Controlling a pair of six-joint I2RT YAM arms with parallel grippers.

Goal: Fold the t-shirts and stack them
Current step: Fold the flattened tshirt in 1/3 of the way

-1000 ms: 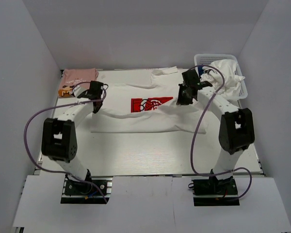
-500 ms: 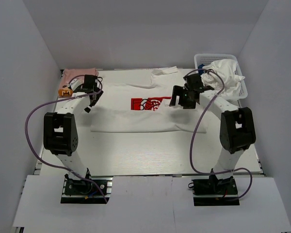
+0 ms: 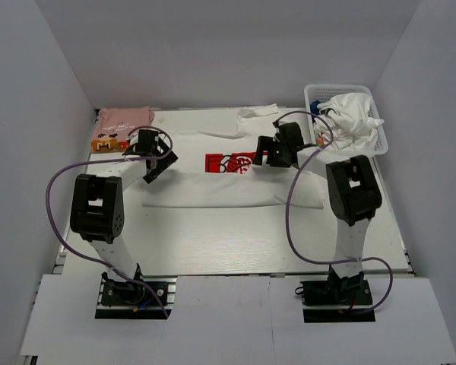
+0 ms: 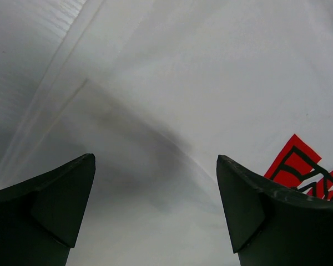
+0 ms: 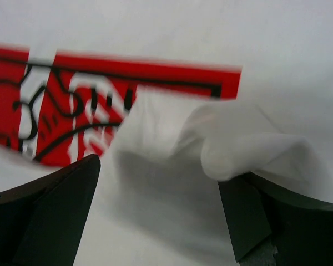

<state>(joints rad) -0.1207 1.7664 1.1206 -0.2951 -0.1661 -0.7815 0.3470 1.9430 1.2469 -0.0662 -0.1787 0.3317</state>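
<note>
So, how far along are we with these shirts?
Done: the pink t-shirt looks folded at the far left corner. In hand: the white t-shirt is partly folded, its near edge brought over part of the red print; the left gripper and right gripper hover above it, jaws open, holding nothing. Left: finish folding it, stack it on the pink one, perhaps also the white cloth in the basket.

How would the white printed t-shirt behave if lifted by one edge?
Probably floppy: the white t-shirt lies in soft folds, a fold bunched over its red print. Likely to sag when lifted, since it lies thin on the table.
</note>
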